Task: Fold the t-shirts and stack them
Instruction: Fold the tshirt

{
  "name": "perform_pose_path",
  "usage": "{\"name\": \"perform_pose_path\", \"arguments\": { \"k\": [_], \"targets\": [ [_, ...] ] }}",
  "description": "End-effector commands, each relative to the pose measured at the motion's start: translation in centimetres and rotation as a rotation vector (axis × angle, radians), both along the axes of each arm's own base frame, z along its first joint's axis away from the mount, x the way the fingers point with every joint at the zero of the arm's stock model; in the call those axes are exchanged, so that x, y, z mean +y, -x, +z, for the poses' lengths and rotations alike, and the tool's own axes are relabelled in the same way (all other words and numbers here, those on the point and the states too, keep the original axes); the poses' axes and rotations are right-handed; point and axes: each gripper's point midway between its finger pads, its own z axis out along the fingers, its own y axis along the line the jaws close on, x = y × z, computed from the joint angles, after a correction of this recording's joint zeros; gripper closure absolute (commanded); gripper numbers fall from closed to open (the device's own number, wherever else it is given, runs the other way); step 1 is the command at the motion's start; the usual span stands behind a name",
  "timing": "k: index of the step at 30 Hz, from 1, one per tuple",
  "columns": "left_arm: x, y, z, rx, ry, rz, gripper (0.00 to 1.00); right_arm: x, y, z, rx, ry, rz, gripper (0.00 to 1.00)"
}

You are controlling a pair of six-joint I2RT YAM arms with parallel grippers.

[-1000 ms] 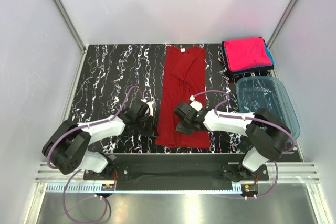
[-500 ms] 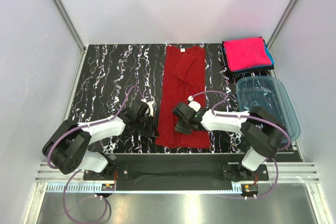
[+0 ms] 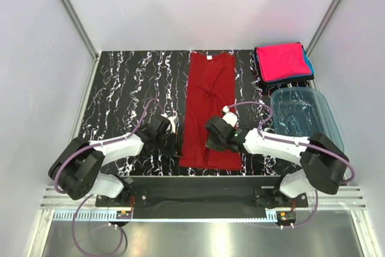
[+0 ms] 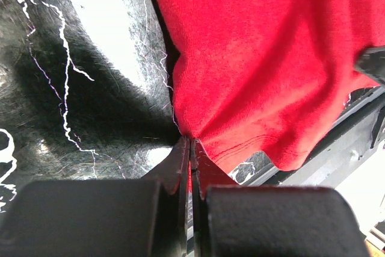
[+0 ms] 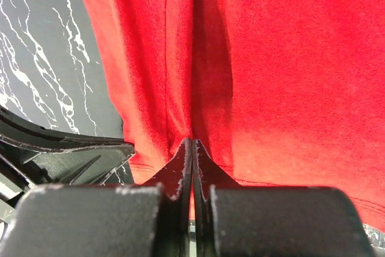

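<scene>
The dark red t-shirt lies as a long narrow strip down the middle of the table, its white neck label at the far end. My left gripper is shut on its near left edge; in the left wrist view the red cloth runs into the closed jaws of the gripper. My right gripper is shut on a pinched ridge of the shirt near its hem, with its jaws pressed together. A folded pink t-shirt lies on a teal one at the far right.
A translucent blue plastic tub stands at the right, close beside my right arm. The black marbled table ends in a metal rail along the near edge. White walls close in the left, right and back.
My right gripper has closed on the red shirt's cloth, and the right arm's elbow has swung to the right. The left arm and the shirt's far end have not moved.
</scene>
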Motion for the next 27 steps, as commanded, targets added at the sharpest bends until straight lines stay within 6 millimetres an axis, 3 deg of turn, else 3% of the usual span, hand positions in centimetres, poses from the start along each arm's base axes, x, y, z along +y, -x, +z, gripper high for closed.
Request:
{"name": "perform_pose_path", "arguments": {
  "k": [1,5,10,13,16,20,27],
  "targets": [
    [1.6,0.4,-1.9,0.014,-0.082,0.025,1.0,-1.2,0.0,-0.5,-0.024,0.054,-0.008,1.0],
    [1.7,0.6,-1.9,0.016,-0.083,0.029,1.0,-1.8,0.5,-2.3,0.012,0.099,-0.007,1.0],
    [1.9,0.7,-1.9,0.018,-0.086,0.042,1.0,-2.2,0.1,-3.2,-0.001,0.156,0.009,1.0],
    [1.9,0.8,-1.8,0.017,-0.08,0.043,1.0,-2.2,-0.1,-2.6,-0.02,0.153,0.017,1.0],
    [1.6,0.8,-1.4,0.017,-0.063,0.035,1.0,-1.7,-0.3,-0.9,-0.046,0.124,0.035,0.84],
    [1.0,0.7,-0.9,0.02,-0.04,0.022,1.0,-0.8,0.3,1.7,-0.06,0.034,0.063,0.77],
    [0.9,0.7,-0.7,0.023,-0.034,0.017,1.0,1.7,3.6,1.0,0.003,-0.075,0.183,0.71]
  ]
}}
